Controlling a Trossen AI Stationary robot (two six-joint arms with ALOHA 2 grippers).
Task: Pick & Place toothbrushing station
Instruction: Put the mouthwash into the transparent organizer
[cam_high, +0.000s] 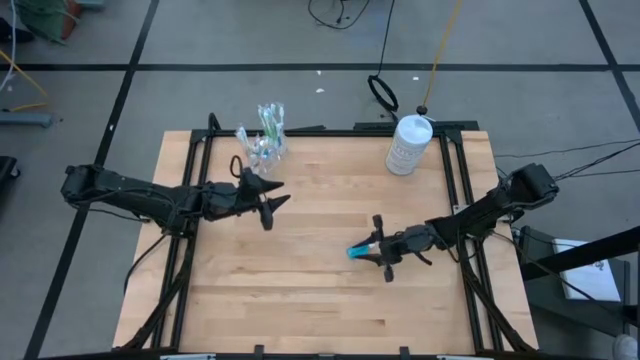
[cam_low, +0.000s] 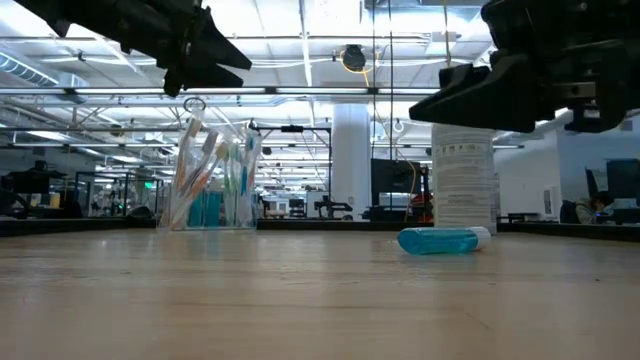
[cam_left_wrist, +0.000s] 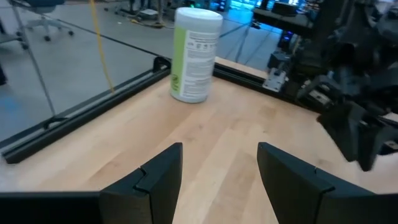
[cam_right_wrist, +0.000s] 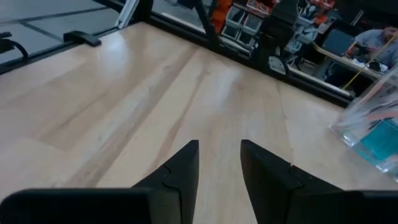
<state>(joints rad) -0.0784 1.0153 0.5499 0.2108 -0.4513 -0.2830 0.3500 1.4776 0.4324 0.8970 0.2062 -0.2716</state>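
The right gripper (cam_high: 380, 250) is hovering, fingers apart, beside the teal toothpaste tube (cam_high: 362, 249) lying mid-table. The left gripper (cam_high: 272, 198) is waiting, fingers spread, near the clear cup (cam_high: 262, 146), whose brushes are blurring together.

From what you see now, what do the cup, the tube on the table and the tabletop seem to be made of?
Cup: clear glossy plastic, probably; the toothbrushes show through its wall.
Tube: teal, smooth, likely soft plastic, with a white cap.
Tabletop: pale wood with visible plank seams and grain, faint sheen.
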